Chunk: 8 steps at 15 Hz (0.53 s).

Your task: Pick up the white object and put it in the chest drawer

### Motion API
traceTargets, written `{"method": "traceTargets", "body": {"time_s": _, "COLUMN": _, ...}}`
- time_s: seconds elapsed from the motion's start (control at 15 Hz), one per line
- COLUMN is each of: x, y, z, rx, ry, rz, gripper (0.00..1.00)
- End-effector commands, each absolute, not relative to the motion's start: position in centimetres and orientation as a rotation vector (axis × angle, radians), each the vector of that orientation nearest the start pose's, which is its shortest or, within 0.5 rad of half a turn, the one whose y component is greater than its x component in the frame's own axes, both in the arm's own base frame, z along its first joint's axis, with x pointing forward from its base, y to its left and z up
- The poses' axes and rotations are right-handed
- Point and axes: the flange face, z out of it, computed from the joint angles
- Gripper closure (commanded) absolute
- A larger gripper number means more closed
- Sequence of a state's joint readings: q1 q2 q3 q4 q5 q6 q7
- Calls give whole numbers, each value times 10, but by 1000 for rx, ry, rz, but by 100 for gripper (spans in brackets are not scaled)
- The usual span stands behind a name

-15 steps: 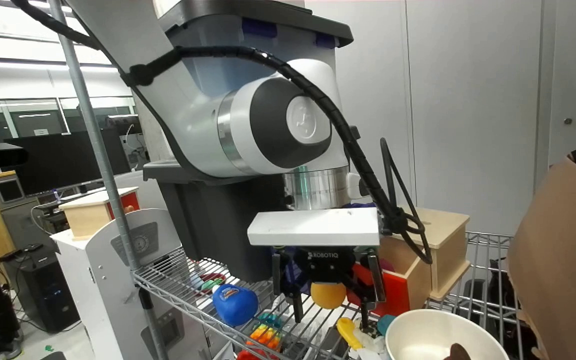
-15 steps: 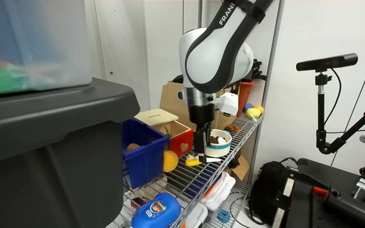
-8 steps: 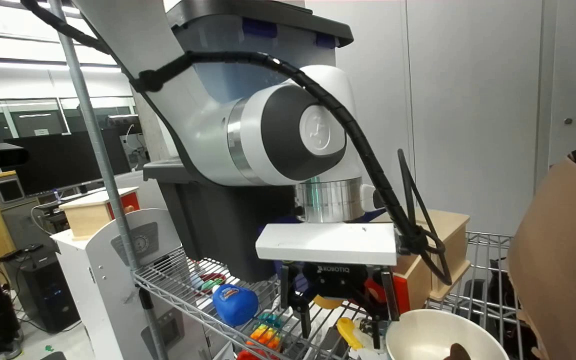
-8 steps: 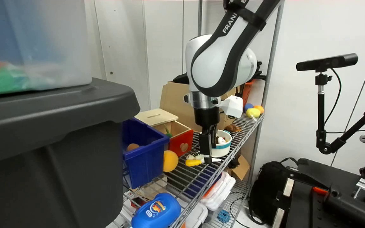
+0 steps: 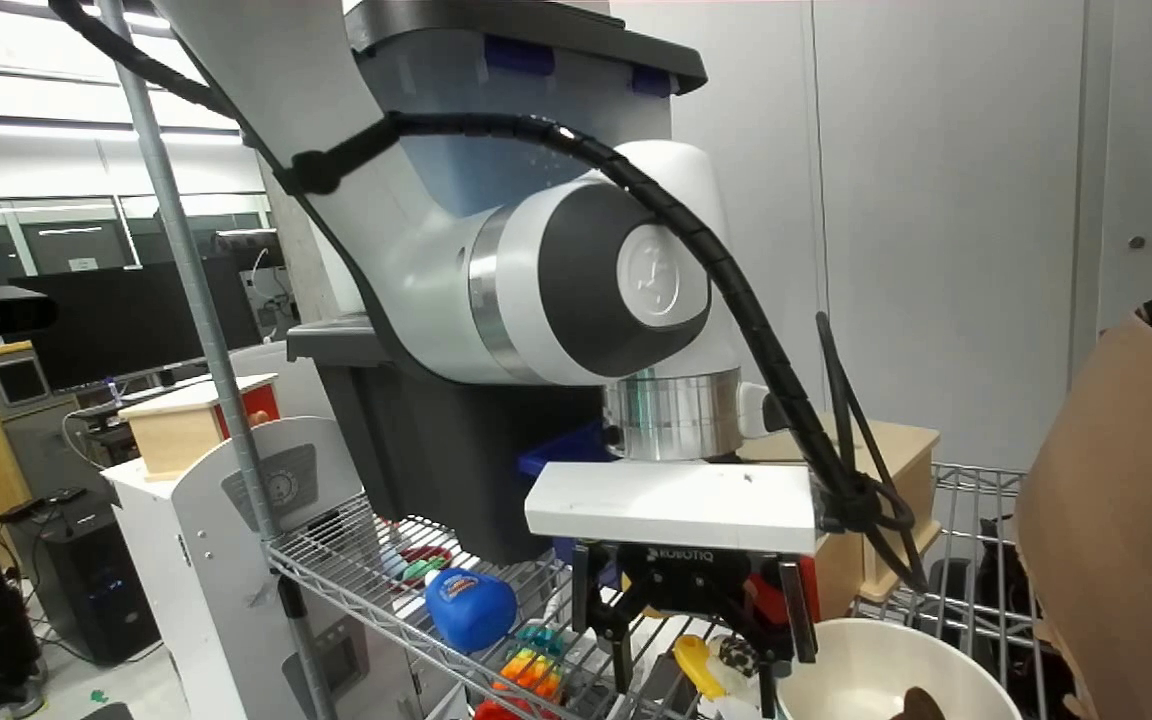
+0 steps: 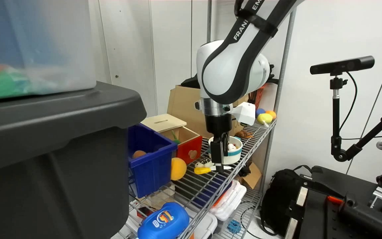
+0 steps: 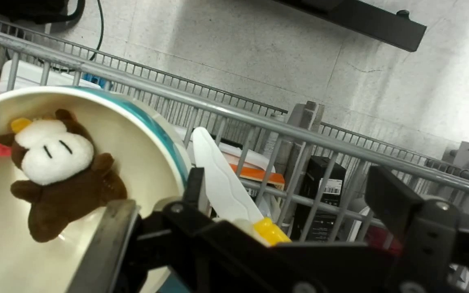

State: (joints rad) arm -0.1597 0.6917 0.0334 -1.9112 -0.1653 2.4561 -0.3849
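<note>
Wire shelf [image 7: 240,116]. White-bladed knife [image 7: 227,177], probably the white object: lying near, just beside the bowl [image 6: 232,159]. End effector [image 5: 696,687]: over the knife, spread wide, nothing held; best centred across it, then lowered clear of the bowl. Far: chest drawer [image 6: 190,146], pulled out.

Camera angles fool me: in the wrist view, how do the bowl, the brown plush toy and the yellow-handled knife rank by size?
1. Bowl, cut off by the picture's edge
2. Brown plush toy
3. Yellow-handled knife, partly hidden
</note>
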Motion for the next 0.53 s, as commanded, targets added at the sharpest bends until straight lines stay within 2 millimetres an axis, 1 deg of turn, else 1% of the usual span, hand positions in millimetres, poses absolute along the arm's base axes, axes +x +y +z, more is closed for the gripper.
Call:
{"method": "traceTargets", "body": {"time_s": 0.0, "x": 607, "y": -78, "z": 123, "rx": -3100, "ry": -627, "rz": 241, "gripper": 0}}
{"method": "traceTargets", "body": {"time_s": 0.47, "x": 621, "y": -81, "z": 133, "rx": -3115, "ry": -633, "rz": 212, "gripper": 0}}
